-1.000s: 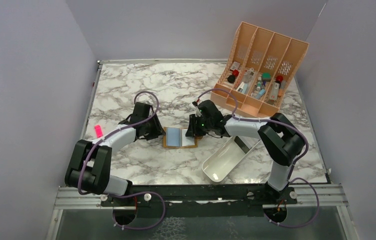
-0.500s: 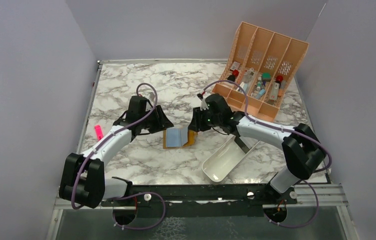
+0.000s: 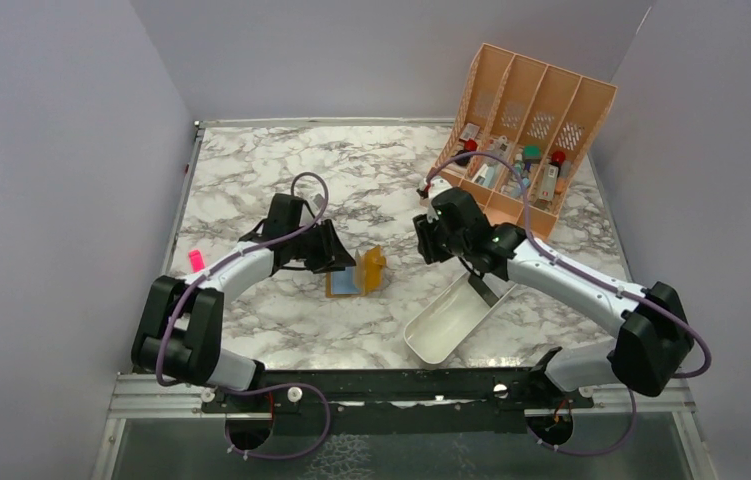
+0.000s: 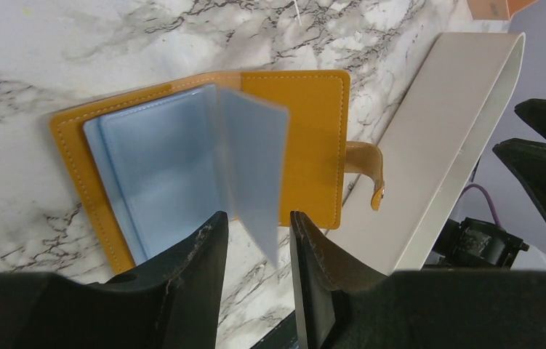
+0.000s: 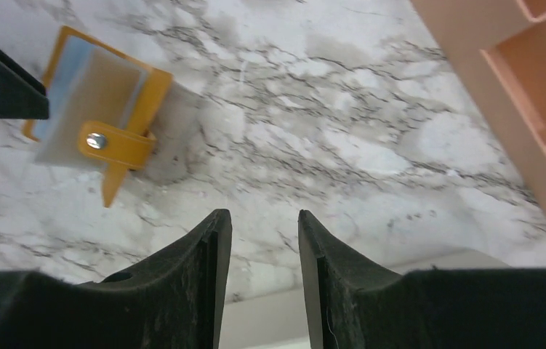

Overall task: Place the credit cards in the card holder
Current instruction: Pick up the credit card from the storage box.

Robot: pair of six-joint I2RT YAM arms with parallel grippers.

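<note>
The card holder [image 4: 313, 138] lies open on the table [image 3: 281, 170] just in front of the left hand [image 4: 257, 219]. The pale plastic sleeves [image 4: 153, 167] are stacked on its inner side, with one leaf standing up loose. That leaf's edge is seen in the gap of the left hand, whose fingers are parted and not pinched on it. The right hand [image 5: 262, 217] is released and empty, well apart from the holder. The step is judged to be turning the loose leaf over. Next, the loose leaf needs to be pressed flat and the cover folded shut. Compared with a second ago, the right hand has been drawn back from the holder's right edge, and the right flap appears lifted.
</note>
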